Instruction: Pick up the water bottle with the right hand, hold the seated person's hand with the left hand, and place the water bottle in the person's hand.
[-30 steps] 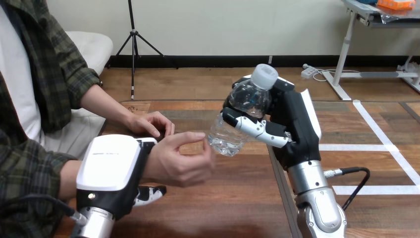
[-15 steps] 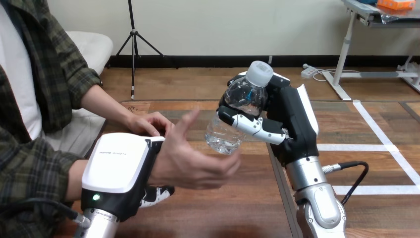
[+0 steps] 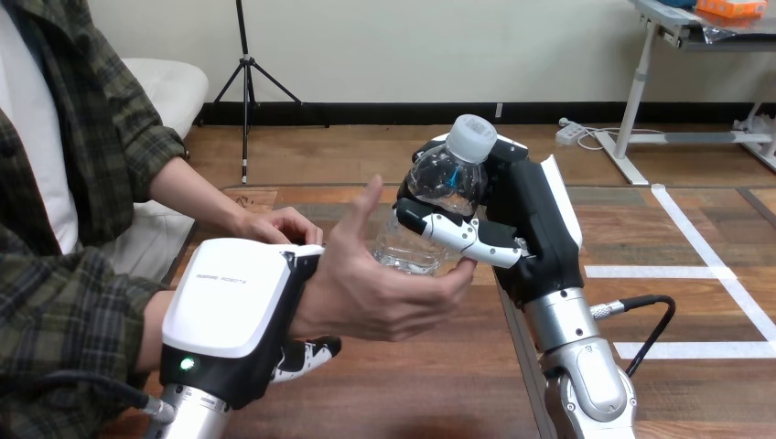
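No wording is coming through clearly enough to read. A short line of grey print is running across the white shell on the back of the left hand [image 3: 240,302], but it is showing too small to make out. The clear water bottle [image 3: 444,183] is carrying what may be a small blue mark below its white cap [image 3: 471,138], with no legible letters.
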